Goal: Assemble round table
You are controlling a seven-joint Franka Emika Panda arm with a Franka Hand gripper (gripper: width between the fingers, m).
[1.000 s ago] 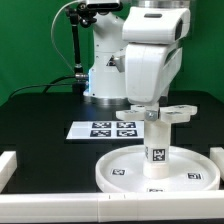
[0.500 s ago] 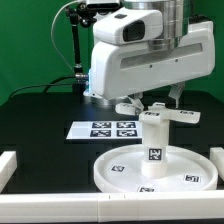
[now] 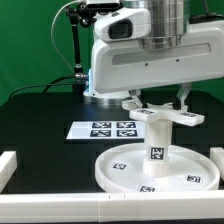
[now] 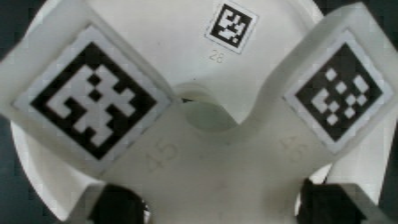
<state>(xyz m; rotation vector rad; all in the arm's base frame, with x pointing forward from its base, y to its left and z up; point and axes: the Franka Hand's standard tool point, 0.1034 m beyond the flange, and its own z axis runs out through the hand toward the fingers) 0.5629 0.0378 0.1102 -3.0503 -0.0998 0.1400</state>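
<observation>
**Exterior view.** The round disc lies flat on the black counter, at the front corner on the exterior view's right. Its rim runs just beside the front white bar and close to the bar on the exterior view's right, so little free margin is left on those two sides. The cylinder leg stands upright at the disc's centre, one tag facing the camera. The cross-shaped foot sits level on top of the leg, and its arms reach past the leg's sides.

The gripper hangs straight above the foot with one dark finger at each side of it. The bulk of the arm fills the space overhead.

The marker board lies behind the disc toward the counter's middle, apart from the rim. Bare counter stretches from it to the bar on the exterior view's left and to the back edge.

**Wrist view.** The foot fills the frame. Two tagged arms spread from its hub, and a tag on the disc shows between them. Dark fingertips flank the hub with the jaws standing apart. Whether they press on the foot cannot be told.
</observation>
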